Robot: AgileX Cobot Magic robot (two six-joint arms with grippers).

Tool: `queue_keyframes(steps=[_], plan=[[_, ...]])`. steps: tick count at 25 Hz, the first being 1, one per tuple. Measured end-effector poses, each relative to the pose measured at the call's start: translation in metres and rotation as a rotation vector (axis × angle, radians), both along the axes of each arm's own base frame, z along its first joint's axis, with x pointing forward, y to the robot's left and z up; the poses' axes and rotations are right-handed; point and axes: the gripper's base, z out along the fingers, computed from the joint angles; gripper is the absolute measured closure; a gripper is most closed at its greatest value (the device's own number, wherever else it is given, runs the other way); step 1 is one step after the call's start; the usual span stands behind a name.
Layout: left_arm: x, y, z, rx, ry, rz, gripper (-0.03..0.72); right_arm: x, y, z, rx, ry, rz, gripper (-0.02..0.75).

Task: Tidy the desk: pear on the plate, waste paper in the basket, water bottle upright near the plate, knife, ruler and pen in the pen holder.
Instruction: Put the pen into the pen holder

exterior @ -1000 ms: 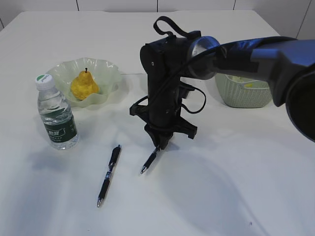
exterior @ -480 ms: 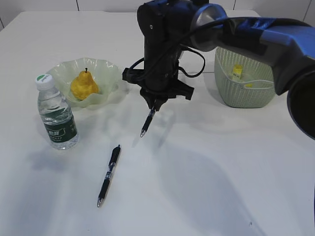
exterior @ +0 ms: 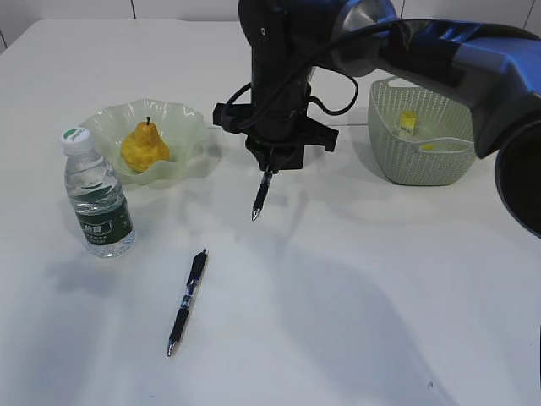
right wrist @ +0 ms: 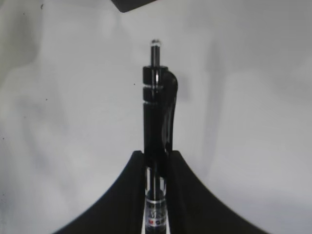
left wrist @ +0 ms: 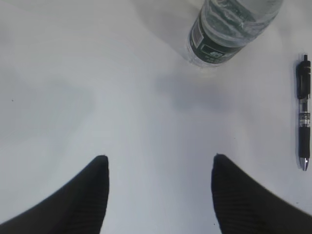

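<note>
Pen (exterior: pixel 261 196) between right claw (exterior: pixel 269 170) fingertips

White, plain desk (exterior: pixel 406 304). Yellow-orange pear (exterior: pixel 144 147) with dark stem, on translucent pale green plate (exterior: pixel 182 121). Clear water bottle (exterior: pixel 97 196) with dark green label and white cap bearing a green mark. Sage green basket (exterior: pixel 418 161) with perforated sides, something yellow inside. Black pen (exterior: pixel 187 300) with clear middle band and silver tip. Black second pen (exterior: pixel 261 196) between matte black fingers of right gripper (exterior: pixel 269 167). Black ribbed left gripper (left wrist: pixel 158 195).
</note>
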Motion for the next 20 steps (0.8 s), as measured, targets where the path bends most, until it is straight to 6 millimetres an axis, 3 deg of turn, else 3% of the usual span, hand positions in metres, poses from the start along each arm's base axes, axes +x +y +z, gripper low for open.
queue_keyframes(steps=[20], plan=[[0.000,0.000,0.000,0.000,0.000,0.000,0.223,0.018,-0.017,0.043,-0.202,-0.248,0.027,0.668]])
